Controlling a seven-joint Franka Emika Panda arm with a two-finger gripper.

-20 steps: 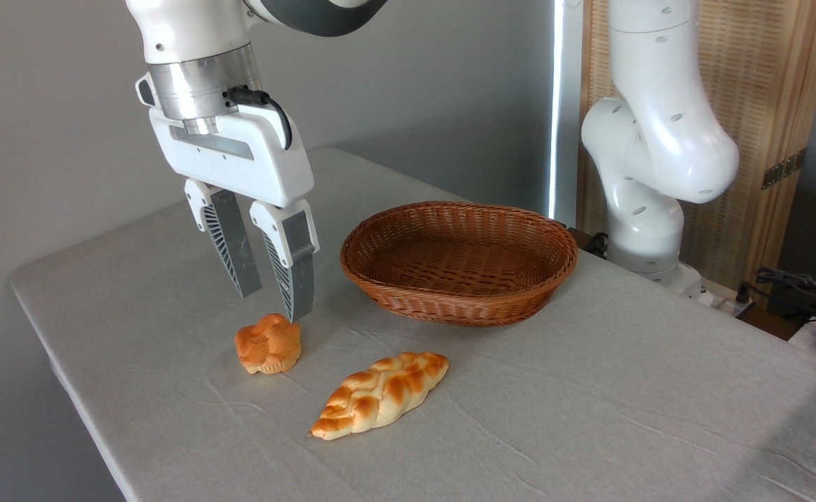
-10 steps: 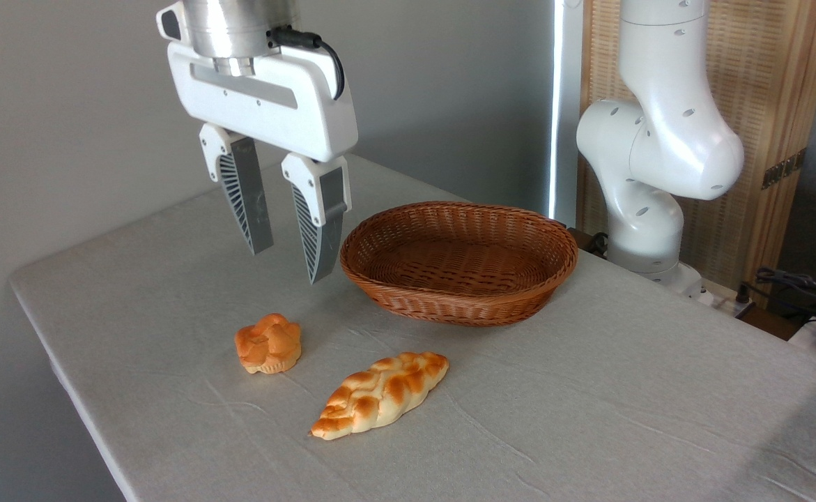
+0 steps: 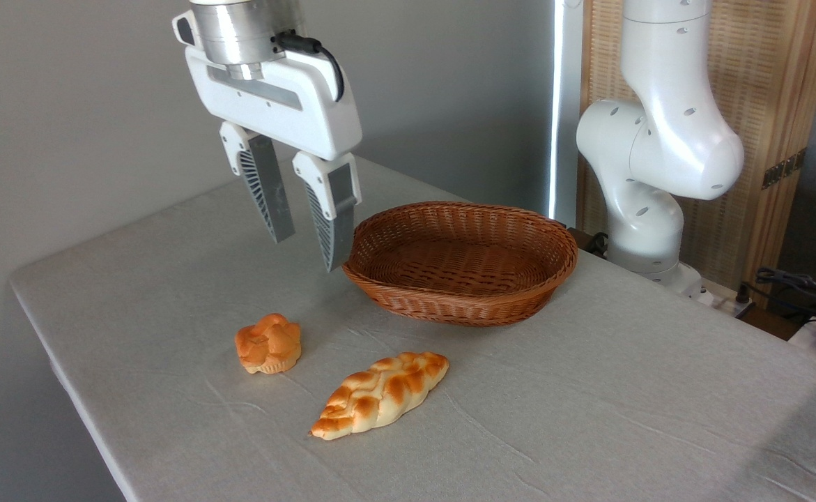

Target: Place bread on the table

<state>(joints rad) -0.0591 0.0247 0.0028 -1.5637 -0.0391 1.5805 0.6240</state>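
our two-finger gripper [image 3: 308, 252] hangs released above the grey-beige cloth table [image 3: 589, 390]; the braided golden bread [image 3: 380, 394] lies well in on it, away from any visible edge.

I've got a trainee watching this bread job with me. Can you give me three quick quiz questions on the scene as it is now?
1. True or false: the braided loaf lies inside the wicker basket.
2. What does the gripper hold? A) the loaf B) the flower-shaped bun C) nothing
3. Fill in: the bun rests on the ___, left of the loaf.

Key: 1. False, it lies on the table in front of the empty basket. 2. C, jaws open, in the air. 3. table.
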